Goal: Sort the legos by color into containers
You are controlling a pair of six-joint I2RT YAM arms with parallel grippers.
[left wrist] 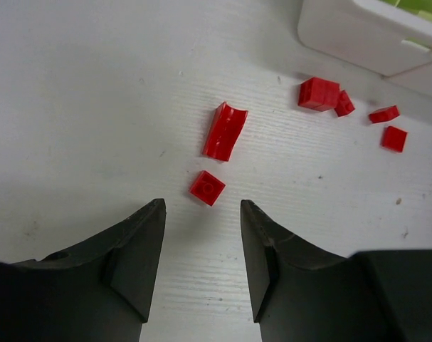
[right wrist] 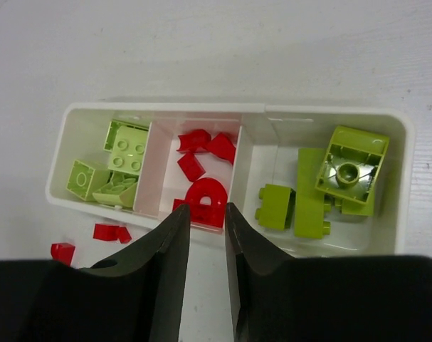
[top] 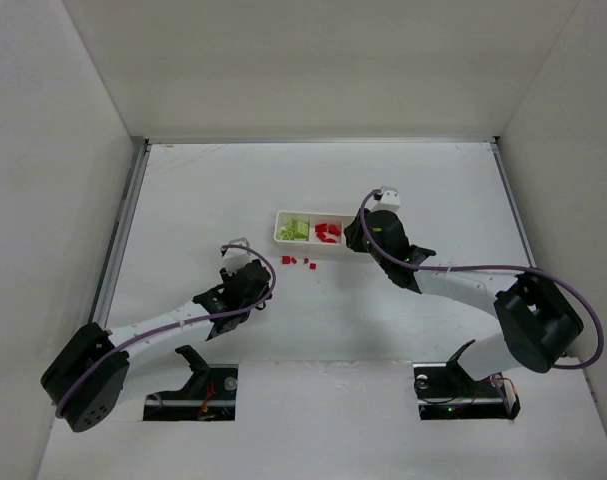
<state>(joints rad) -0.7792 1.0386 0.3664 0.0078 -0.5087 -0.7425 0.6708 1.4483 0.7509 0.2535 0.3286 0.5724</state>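
Left gripper [left wrist: 201, 214]: jaws apart above white worktop [left wrist: 73, 107]. Small flat red square plastic lego [left wrist: 207, 187] lies just ahead of gap, near near-left corner of long white plastic tray [left wrist: 344, 28].

Advance, straddle, lower, close (mind curved red brick [left wrist: 225, 131] beside it).

Right gripper [right wrist: 206, 214]: over tray's middle compartment [right wrist: 201, 125], jaws narrow. Cannot tell if pinching red arch brick [right wrist: 205, 196].

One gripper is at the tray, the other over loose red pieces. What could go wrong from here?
1. The small red square just ahead of the open left gripper lies flat beside a curved red piece; closing may push it away or catch both.
2. The right gripper, its jaws narrowly apart, sits over the red arch in the middle compartment of the tray; a low move could knock the tray.
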